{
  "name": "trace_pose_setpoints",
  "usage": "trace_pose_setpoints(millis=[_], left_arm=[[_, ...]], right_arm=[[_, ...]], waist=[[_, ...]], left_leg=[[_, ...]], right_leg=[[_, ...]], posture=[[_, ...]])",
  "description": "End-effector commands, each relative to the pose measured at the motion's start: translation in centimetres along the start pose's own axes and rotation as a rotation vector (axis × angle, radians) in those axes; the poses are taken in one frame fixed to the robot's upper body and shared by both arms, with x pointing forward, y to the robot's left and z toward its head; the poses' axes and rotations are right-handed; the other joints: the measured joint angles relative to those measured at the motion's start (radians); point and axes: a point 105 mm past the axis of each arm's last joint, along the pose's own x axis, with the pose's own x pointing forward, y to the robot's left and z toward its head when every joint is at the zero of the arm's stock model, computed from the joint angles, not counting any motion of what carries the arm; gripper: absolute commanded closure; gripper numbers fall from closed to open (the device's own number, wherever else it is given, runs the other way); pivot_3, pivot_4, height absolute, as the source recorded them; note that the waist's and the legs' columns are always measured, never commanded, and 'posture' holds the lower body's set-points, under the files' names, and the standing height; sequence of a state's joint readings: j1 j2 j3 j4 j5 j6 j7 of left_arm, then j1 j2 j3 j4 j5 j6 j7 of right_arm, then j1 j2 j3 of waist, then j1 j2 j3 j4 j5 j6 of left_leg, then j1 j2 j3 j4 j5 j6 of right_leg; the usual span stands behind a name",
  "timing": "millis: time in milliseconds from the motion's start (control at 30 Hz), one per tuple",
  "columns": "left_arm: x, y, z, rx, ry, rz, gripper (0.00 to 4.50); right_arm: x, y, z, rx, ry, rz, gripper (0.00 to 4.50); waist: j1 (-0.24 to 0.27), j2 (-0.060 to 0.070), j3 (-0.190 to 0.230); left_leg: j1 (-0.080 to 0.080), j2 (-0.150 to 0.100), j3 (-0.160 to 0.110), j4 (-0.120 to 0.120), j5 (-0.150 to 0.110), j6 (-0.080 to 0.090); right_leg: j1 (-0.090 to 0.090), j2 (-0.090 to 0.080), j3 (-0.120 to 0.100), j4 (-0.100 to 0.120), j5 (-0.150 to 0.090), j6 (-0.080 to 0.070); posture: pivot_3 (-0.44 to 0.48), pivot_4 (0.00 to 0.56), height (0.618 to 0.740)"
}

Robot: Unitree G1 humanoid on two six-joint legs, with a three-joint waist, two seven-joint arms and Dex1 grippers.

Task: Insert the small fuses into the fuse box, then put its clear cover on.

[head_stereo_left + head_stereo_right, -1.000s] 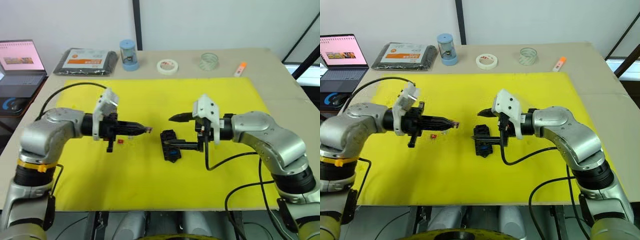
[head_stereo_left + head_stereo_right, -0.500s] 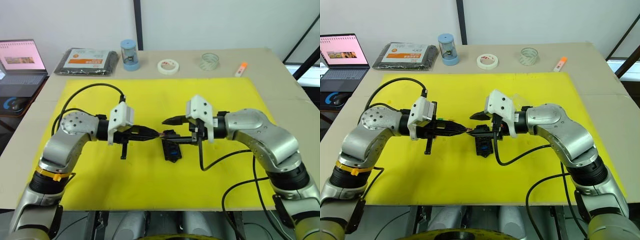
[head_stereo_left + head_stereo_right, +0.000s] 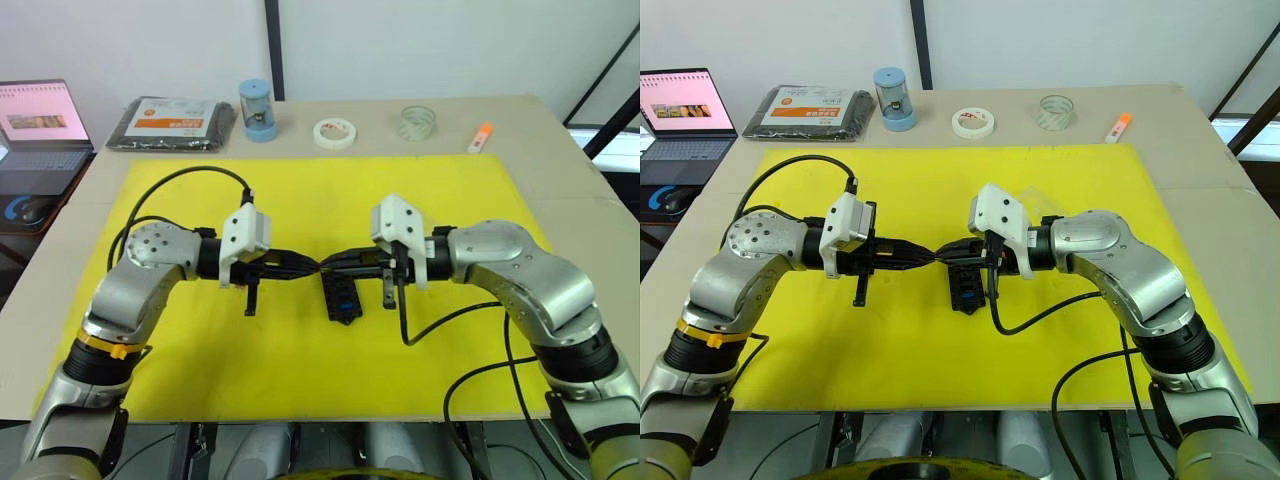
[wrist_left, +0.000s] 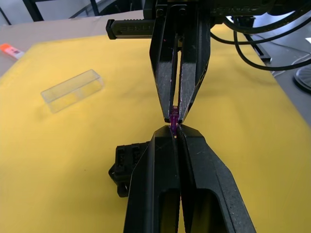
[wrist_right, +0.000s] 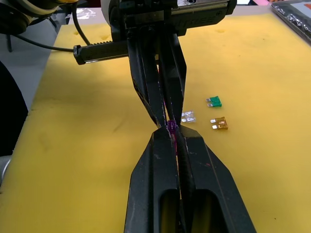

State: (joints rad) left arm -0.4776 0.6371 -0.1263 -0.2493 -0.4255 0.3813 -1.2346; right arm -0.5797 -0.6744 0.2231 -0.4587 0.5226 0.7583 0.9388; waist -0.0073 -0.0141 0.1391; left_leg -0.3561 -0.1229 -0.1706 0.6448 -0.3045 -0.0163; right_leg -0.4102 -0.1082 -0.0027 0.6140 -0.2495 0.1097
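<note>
My two grippers meet tip to tip just above the black fuse box (image 3: 342, 299) in the middle of the yellow mat (image 3: 300, 190). A small purple fuse (image 4: 173, 118) is pinched between them. My left gripper (image 4: 175, 130) is shut on one end and my right gripper (image 5: 171, 133) is shut on the other end. The clear cover (image 4: 73, 90) lies flat on the mat beyond the box. Three loose fuses lie on the mat: a teal one (image 5: 214, 101), a greyish clear one (image 5: 187, 117) and a brown one (image 5: 219, 123).
Along the table's far edge stand a black packet with an orange label (image 3: 172, 122), a blue cylinder (image 3: 256, 110), a white tape roll (image 3: 335, 132), a clear tape roll (image 3: 419, 123) and an orange marker (image 3: 480, 137). A laptop (image 3: 40, 125) sits at the far left.
My left gripper carried the purple fuse rightward to above the fuse box. My right gripper, open before, has moved in and shut on the fuse's other end.
</note>
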Motion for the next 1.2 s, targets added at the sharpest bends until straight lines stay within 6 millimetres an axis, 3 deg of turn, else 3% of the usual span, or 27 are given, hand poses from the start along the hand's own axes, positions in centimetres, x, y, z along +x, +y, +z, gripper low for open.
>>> trace_pose_setpoints(millis=[33,133,400,567,833,1200], left_arm=[[0.1,-0.4,0.8,0.051,-0.011,-0.029,4.50],[0.0,-0.6,0.4,0.049,0.004,-0.030,4.50],[0.2,-2.5,-1.8,0.068,0.025,-0.042,1.75],[1.2,-2.6,-2.2,0.056,-0.038,0.024,0.03],[2.5,-3.0,-3.2,0.001,-0.084,0.080,0.03],[2.8,-3.1,-4.0,-0.019,-0.067,0.084,0.03]], right_arm=[[-0.4,0.0,0.9,-0.030,-0.027,-0.011,4.47],[-0.6,0.2,1.0,-0.022,-0.022,-0.001,4.47],[-2.3,0.0,-0.9,-0.064,0.218,-0.018,4.50],[-2.1,0.1,-1.6,-0.147,0.312,-0.018,4.50],[-1.2,0.3,-2.3,-0.199,0.390,0.001,4.50],[-0.9,0.9,-3.3,-0.207,0.440,0.047,4.50]], waist=[[0.000,0.000,0.000],[0.000,0.000,0.000],[0.001,0.000,0.000],[0.006,0.000,0.000],[0.021,0.000,0.000],[0.020,0.000,0.000]], left_leg=[[0.000,0.000,0.000,0.000,0.000,0.000],[0.000,0.000,0.000,0.000,0.000,0.000],[0.000,0.000,0.000,0.000,0.000,0.000],[0.000,0.000,0.000,0.000,0.000,0.000],[-0.001,0.000,0.000,0.000,0.000,0.001],[0.000,0.000,0.000,0.000,-0.001,0.001]], right_leg=[[0.000,0.000,0.000,0.000,0.000,0.000],[0.000,0.000,0.000,0.000,0.000,0.000],[0.000,0.000,0.000,-0.001,0.000,0.000],[0.000,0.000,0.000,-0.001,0.000,0.000],[0.000,0.000,0.000,-0.001,0.000,0.000],[0.000,0.000,0.000,-0.001,0.000,0.000]], posture=[[0.000,0.150,0.740],[0.000,0.150,0.740],[0.000,0.150,0.740],[0.000,0.150,0.740],[0.000,0.150,0.740],[0.000,0.150,0.740]])
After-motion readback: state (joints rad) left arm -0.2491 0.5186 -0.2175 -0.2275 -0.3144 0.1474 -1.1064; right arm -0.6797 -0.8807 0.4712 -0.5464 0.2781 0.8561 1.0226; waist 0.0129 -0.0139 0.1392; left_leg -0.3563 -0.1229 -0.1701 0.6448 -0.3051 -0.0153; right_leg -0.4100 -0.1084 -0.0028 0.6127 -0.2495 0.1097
